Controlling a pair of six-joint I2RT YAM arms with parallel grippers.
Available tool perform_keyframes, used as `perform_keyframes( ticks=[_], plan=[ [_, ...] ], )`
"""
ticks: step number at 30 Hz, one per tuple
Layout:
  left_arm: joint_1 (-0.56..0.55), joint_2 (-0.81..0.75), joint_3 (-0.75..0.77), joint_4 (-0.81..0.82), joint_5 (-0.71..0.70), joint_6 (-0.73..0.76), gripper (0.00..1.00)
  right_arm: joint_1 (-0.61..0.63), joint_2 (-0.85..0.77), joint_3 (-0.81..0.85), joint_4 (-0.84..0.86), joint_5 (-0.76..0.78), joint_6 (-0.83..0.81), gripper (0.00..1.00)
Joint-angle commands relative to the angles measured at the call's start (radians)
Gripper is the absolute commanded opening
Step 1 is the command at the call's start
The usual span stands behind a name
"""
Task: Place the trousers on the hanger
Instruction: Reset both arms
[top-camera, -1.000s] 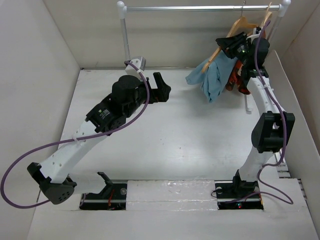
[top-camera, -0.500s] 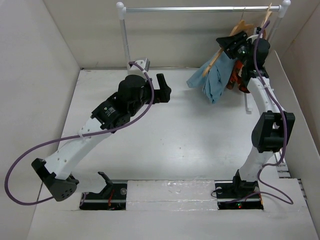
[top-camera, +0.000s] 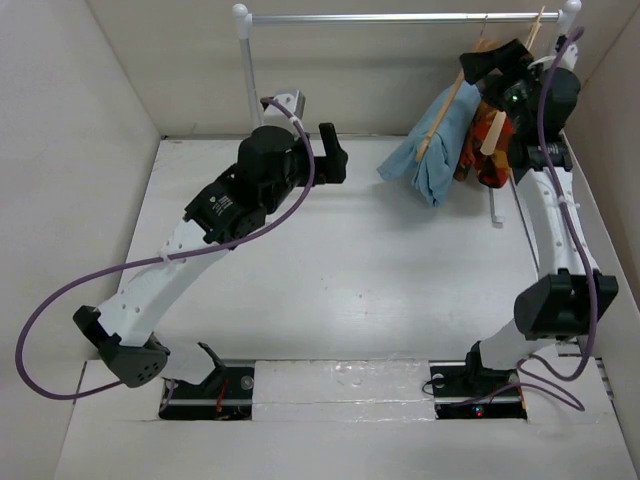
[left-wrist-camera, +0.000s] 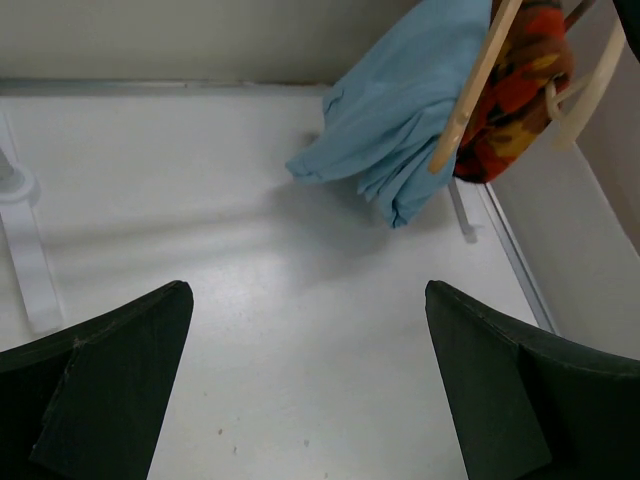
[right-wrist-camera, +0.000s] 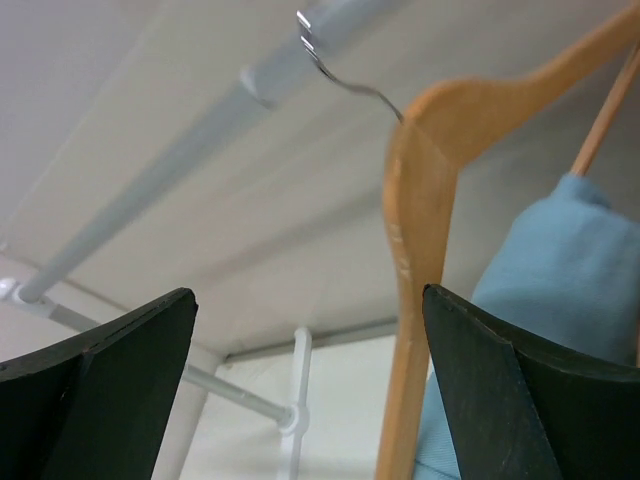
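Observation:
The light-blue trousers (top-camera: 432, 150) hang folded over the crossbar of the wooden hanger (top-camera: 446, 105), whose metal hook (right-wrist-camera: 338, 72) sits on the rack's rail (top-camera: 400, 17). My right gripper (top-camera: 485, 62) stands open just below the rail, beside the hanger's top. In the right wrist view the hanger's arm (right-wrist-camera: 415, 260) runs down just inside the right finger (right-wrist-camera: 530, 400), and I cannot tell if they touch. The trousers (right-wrist-camera: 545, 270) show behind it. My left gripper (top-camera: 333, 155) is open over the table, left of the trousers (left-wrist-camera: 400, 110), with nothing between its fingers.
An orange-red patterned garment (top-camera: 480, 150) on another hanger hangs right behind the trousers, at the rail's right end. The rack's white left post (top-camera: 247, 75) stands near my left arm. White walls enclose the table on three sides.
My right gripper has opened, let go of the hanger and risen toward the rail. The hanger with the trousers now hangs by its hook. My left arm has drifted slightly back and right.

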Motion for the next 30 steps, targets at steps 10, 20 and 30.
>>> perform_keyframes(
  ticks=[10,20,30],
  plan=[
    [0.002,-0.031,0.141,0.009,-0.183,0.110,0.99,-0.021,-0.346,-0.204,-0.033,0.054,-0.260,1.00],
    [0.002,-0.289,-0.408,0.053,-0.096,-0.063,0.99,0.197,-0.922,-0.923,-0.256,0.096,-0.507,1.00],
    [0.002,-0.243,-0.497,0.075,0.022,-0.117,0.99,0.160,-1.076,-0.990,-0.482,0.086,-0.576,1.00]
  ],
)
